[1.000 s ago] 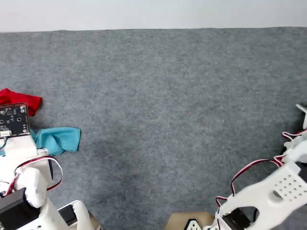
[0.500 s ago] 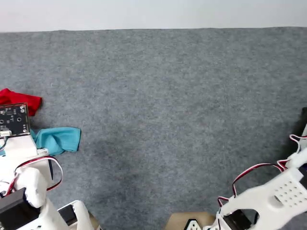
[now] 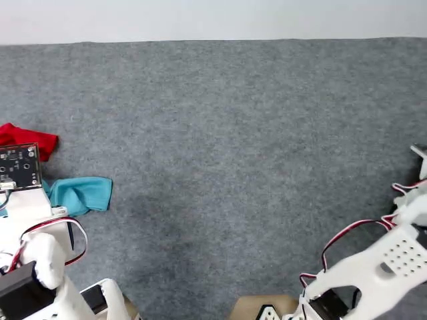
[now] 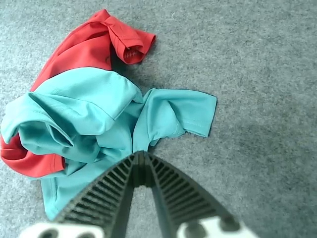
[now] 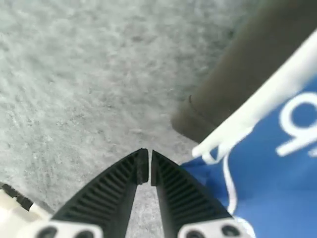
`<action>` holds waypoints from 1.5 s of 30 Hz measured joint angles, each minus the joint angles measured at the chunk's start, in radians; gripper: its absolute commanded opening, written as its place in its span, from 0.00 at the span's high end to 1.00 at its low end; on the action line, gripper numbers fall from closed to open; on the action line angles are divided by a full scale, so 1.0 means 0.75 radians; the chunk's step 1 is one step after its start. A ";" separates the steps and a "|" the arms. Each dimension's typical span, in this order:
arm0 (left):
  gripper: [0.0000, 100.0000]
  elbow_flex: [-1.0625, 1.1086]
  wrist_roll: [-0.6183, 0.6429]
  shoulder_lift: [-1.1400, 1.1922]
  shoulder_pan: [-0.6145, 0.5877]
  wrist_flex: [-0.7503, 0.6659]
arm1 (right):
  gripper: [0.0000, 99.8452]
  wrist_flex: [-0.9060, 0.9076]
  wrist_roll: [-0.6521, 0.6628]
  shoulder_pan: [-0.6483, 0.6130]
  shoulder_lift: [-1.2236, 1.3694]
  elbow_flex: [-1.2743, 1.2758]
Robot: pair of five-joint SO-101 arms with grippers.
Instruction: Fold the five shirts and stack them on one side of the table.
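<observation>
Right arm (image 3: 380, 267): low in the lower right corner of the high view, wrist tipped toward the mat.
Right gripper (image 5: 149, 161): jaws pressed together with nothing between them, tips just over bare felt.
Blue shirt (image 5: 277, 183): right beside those tips, white print showing, with a dark olive cloth (image 5: 247, 74) lying next to it; what that cloth is cannot be told.
Left arm (image 3: 33, 267): lower left corner of the high view.
Left gripper (image 4: 141, 161): also closed and empty, hanging over the near edge of the heap.
Teal shirt (image 4: 89, 114): crumpled at the left edge of the high view, one sleeve flung out flat onto the mat.
Red shirt (image 4: 84, 47): tangled under and behind the teal one, one sleeve poking out at the far end.
Table (image 3: 233, 133): broad grey felt running through the middle to the far edge.
Stage: looks already under way; the blue shirt and olive cloth seem folded and stacked.
Doing it well: each pincer needs to open before it goes down, then pinch a single layer, and the teal sleeve is the cleanest handle.
Next: drag one shirt out to mid-table and spread it flat before any fold.
Risk: a deep bite into the heap likely lifts red along with teal.
</observation>
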 measured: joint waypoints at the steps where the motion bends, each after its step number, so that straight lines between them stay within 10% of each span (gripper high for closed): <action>1: 1.00 0.000 0.000 0.000 0.000 0.000 | 0.99 0.000 0.000 -0.004 -0.033 0.000; 45: 1.00 0.000 0.000 0.000 0.000 0.000 | 0.99 -1.213 0.000 -0.098 0.047 -0.002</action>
